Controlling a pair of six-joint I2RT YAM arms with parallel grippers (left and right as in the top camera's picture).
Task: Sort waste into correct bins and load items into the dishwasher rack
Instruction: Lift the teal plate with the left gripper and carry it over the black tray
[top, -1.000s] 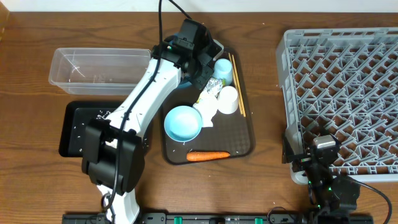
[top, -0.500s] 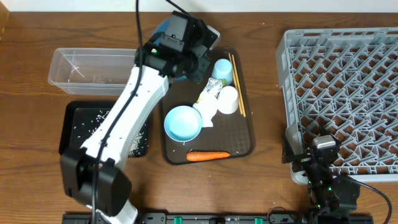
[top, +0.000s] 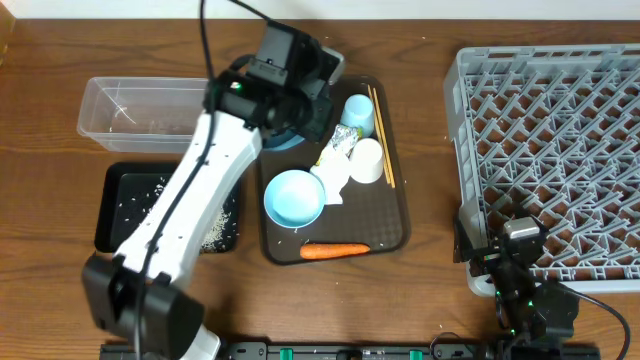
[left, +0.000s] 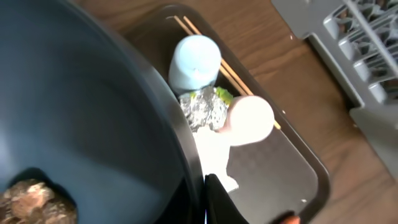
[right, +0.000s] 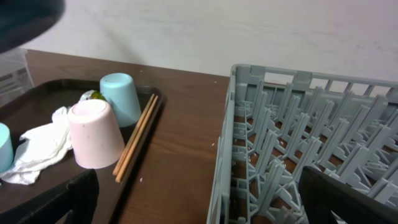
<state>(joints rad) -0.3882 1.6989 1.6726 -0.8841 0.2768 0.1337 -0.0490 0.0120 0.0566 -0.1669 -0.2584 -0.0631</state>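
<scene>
**A:** What's changed?

**B:** The left gripper (left: 205, 202), clamped on the dark blue bowl's (left: 81, 112) rim, has lifted higher. The brown lump (left: 34, 199) is inside, so dumping comes next.

**A:** Other containers?

**B:** Below-left of it, the black tray (top: 115, 215) holds rice (top: 215, 230). To its right, the brown tray (top: 395, 215) keeps the carrot (top: 335, 250). The right gripper (right: 199, 208) gapes beside the bare rack (top: 550, 130).

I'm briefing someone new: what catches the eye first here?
The left gripper holds the dark blue bowl by its rim over the far-left corner of the brown tray, a brown food lump inside. An orange carrot lies at the tray's near edge, and the grey dishwasher rack fills the right.
</scene>
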